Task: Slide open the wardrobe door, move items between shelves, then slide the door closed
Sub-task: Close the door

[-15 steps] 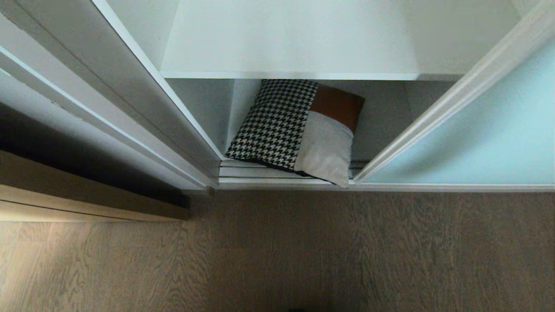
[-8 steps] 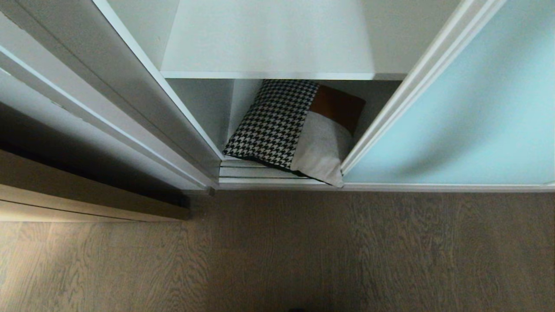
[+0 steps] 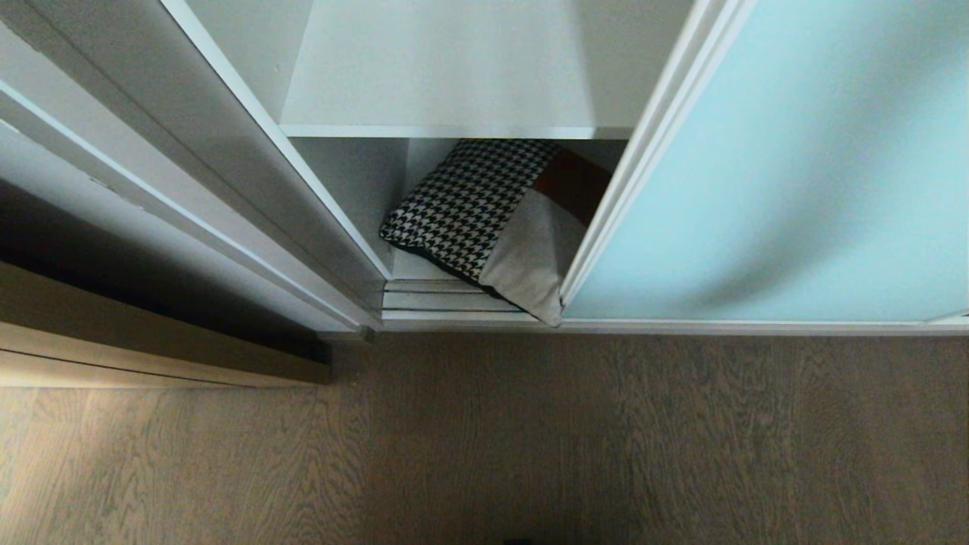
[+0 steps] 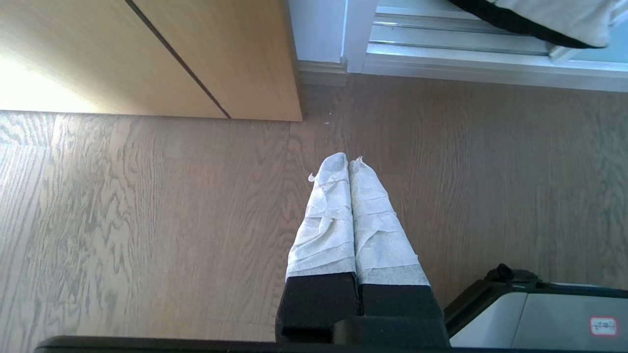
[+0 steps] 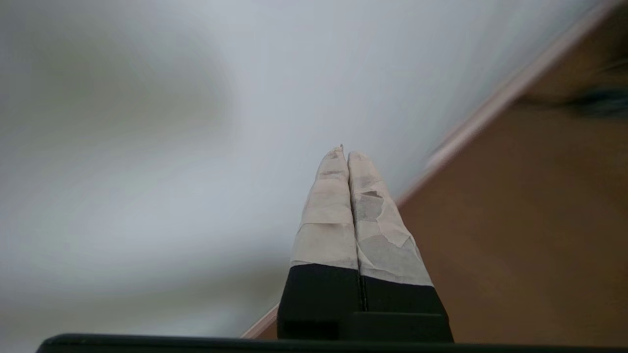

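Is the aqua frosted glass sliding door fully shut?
No. Aqua frosted glass sliding door leaves a gap showing the houndstooth patchwork cushion.

Grey-brown wood-grain floor [image 3: 530,439] fills the foreground of the head view, a tan wood-grain panel [image 4: 147,54] with a dark seam stands at the left, sunlit in the left wrist view, beside a short pale skirting piece [image 4: 321,77]
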{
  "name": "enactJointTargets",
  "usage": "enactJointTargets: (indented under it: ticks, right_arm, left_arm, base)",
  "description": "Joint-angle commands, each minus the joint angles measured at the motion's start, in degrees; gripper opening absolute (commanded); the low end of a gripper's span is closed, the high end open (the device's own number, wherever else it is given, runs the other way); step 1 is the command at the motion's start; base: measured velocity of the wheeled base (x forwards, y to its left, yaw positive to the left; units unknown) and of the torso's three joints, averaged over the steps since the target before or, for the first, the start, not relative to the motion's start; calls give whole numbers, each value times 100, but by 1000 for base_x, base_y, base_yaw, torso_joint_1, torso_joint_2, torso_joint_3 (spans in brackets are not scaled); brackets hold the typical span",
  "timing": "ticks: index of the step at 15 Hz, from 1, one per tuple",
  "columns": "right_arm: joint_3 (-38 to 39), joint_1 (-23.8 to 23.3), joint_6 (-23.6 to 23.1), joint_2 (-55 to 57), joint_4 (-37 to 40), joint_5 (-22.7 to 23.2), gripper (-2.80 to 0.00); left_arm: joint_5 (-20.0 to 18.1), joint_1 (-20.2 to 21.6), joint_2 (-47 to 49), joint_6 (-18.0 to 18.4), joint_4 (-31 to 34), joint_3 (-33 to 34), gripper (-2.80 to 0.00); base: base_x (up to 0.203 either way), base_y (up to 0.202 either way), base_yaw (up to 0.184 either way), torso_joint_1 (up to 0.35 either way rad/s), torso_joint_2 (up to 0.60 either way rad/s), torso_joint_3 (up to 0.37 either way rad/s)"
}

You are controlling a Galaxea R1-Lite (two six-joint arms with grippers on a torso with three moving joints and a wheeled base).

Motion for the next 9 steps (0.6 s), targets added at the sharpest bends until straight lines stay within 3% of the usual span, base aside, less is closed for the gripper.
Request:
enactJointTargets:
  ticks: [1, 4, 5, 9]
  right_arm:
    - [-115, 7, -228, 225, -39, -649, -280]
    - [-258, -160, -509, 649, -194, -1775, -280]
    - [-319, -296, -596, 770, -201, -1958, -280]
    - [-363, -1444, -690, 1072, -212, -1998, -280]
  left_arm:
    - [2, 2, 8, -3, 0, 9, -280]
    - [2, 2, 8, -3, 0, 9, -280]
    - [2, 2, 8, -3, 2, 9, -280]
    - [2, 2, 8, -3, 0, 9, -280]
  base:
    - [0, 0, 0, 0, 0, 0]
    - [0, 0, 0, 0, 0, 0]
    - [0, 0, 0, 0, 0, 0]
    - [0, 0, 0, 0, 0, 0]
